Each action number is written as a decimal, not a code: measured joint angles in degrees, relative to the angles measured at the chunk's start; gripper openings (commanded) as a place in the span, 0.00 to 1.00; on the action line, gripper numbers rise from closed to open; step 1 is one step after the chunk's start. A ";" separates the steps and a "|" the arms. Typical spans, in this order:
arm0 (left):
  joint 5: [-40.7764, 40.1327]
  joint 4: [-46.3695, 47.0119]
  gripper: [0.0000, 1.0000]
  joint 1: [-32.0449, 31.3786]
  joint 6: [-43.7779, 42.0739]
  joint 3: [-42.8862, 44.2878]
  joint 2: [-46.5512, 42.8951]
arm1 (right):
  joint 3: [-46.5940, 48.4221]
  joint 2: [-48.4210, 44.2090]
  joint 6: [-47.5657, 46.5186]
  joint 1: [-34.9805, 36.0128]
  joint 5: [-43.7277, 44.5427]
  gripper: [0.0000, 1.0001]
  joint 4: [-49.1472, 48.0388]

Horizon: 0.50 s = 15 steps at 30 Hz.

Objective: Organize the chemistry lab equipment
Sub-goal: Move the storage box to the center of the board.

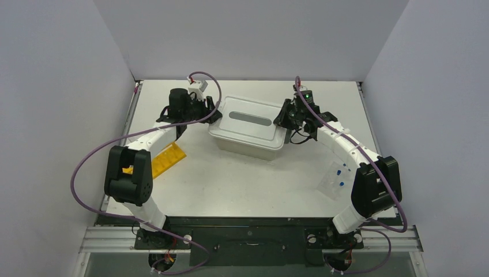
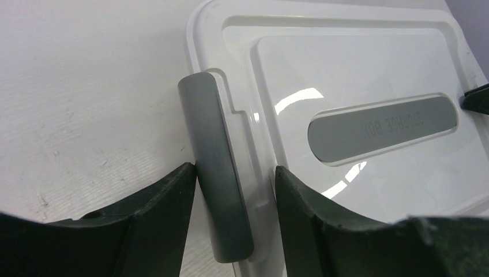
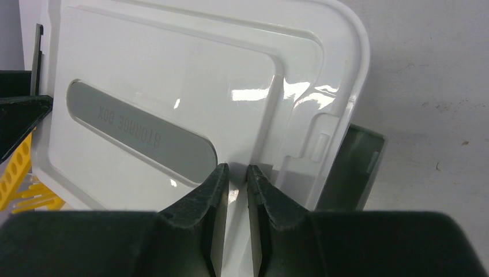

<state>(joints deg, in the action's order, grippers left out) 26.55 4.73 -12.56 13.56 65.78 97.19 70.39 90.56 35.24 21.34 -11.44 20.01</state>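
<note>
the yellow holed tube rack (image 1: pixel 164 160) lies on the white table (image 1: pixel 242 184) to the left of the box, partly under the left arm. a few small clear pieces with blue caps (image 1: pixel 340 176) lie at the right, close beside the right arm. no other glassware shows; whether more sits inside the box cannot be seen.

between the two groups stands the beige rectangular tub (image 1: pixel 245 144), covered by its white lid with a grey handle strip (image 2: pixel 357 69). the left gripper (image 2: pixel 233 179) is spread open across the grey latch bar (image 2: pixel 202 115) at the lid's left end, one finger against the bar, the other over the lid, not clamped. the right gripper (image 3: pixel 233 173) has its fingers drawn almost together over the lid's right end, only a slit between; whether they nip a rib i cannot tell. the dark latch (image 3: pixel 352 167) on that end looks swung outward.

risks, as i judge them: if the left latch is pulled while the right end is free, the tub could slide or tip instead of unclipping. a lid freed at one end only could bind or spring. both forearms arch above the loose items, so a wide sweep could knock the rack or scatter the capped pieces.
</note>
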 measured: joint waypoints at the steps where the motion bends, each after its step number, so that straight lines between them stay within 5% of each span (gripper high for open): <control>1: -0.72 -0.24 0.44 -0.17 -0.79 0.00 0.00 | 0.00 0.00 -0.09 0.00 -0.02 0.16 0.00; 15: -6.78 -1.53 0.04 -2.73 -4.83 -0.02 -1.38 | 0.57 -0.02 -0.37 0.02 -0.44 0.20 0.83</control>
<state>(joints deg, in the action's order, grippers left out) 19.77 3.20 -15.29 8.73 65.76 95.81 70.96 90.54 34.87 21.37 -11.88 20.84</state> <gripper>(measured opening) 0.412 0.195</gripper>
